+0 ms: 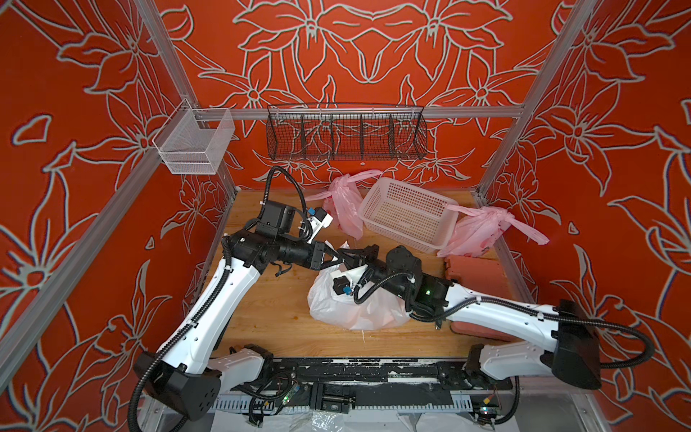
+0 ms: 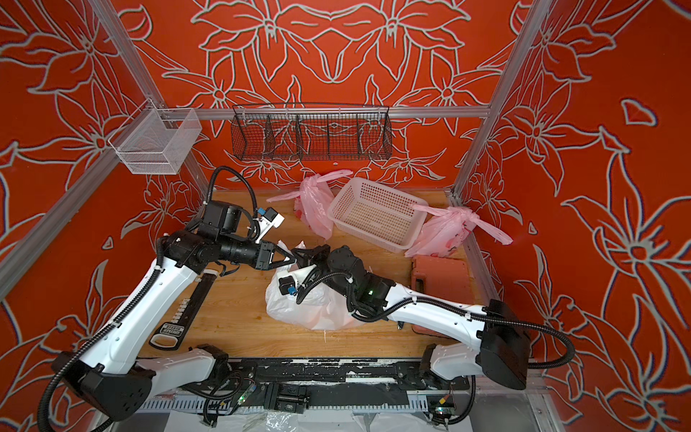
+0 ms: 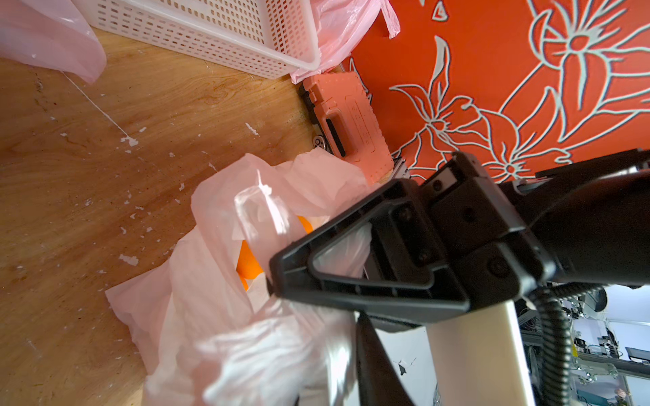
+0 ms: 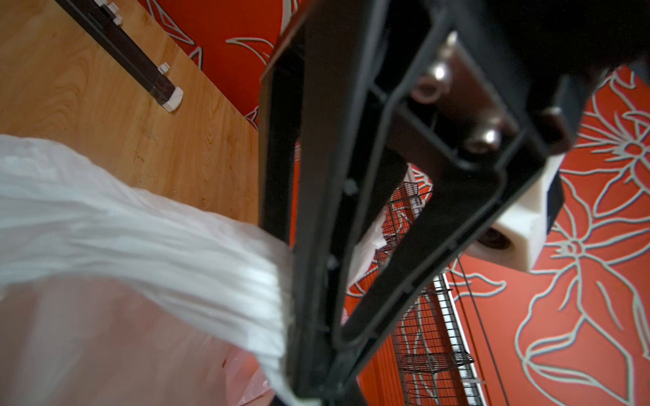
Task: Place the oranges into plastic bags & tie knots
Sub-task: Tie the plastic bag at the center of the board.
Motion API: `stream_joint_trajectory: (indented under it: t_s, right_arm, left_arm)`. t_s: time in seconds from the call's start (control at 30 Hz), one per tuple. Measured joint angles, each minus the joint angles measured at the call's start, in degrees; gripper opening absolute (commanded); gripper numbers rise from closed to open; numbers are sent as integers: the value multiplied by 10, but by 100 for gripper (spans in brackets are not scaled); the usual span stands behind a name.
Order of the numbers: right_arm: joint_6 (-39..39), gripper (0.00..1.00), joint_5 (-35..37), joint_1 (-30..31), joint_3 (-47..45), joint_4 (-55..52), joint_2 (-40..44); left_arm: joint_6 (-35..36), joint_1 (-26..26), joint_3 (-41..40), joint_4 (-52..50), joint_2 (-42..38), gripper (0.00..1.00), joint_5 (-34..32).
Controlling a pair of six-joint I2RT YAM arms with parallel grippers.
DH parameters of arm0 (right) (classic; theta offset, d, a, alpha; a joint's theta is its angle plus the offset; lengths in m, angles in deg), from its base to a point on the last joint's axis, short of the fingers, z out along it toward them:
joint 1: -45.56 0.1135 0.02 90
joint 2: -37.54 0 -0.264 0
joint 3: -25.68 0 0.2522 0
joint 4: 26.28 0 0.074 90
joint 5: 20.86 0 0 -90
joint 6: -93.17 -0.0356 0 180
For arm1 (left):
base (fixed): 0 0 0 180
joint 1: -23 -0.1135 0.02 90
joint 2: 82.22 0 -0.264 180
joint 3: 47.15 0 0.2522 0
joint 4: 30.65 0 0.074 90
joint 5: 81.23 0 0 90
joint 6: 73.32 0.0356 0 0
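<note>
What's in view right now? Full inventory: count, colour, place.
white bag: 1, white, table centre, top bunched between both tools
pink bags: 2, translucent pink, knotted, either side of plastic basket
oranges: count unclear, orange, inside white bag
plastic basket: 1, white perforated, far table
case: 1, salmon, right table edge
handled bar: 1, black, left table side, under left arm
wire basket: 1, black, rear rail
mesh basket: 1, white, left rail
left tool: 1, black, at white bag's top, open or shut unclear
right tool: 1, black, shut on white bag
</note>
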Motion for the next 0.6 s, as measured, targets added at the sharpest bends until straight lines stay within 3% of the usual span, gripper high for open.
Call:
stream_joint_trajectory:
  t_s: [0.1,0.23,0.37,0.47,0.6]
  right_arm:
    - [-16,0,-1,1,0,-9,2]
    - [-53,0,1,1,-7,-17,18]
    - [-125,0,13,1,-18,-48,49]
    - [-191,0,20,1,-18,-81,71]
    - [-276,0,19,1,-11,-133,85]
  left_arm:
    - [-1,0,-1,5,-8,36,-12]
    - [-8,0,-24,42,-54,56,-35]
    - [-22,0,-89,106,-150,57,-92]
    - [-33,9,-180,191,-258,57,-114]
    - [-32,91,-299,295,-376,51,-123]
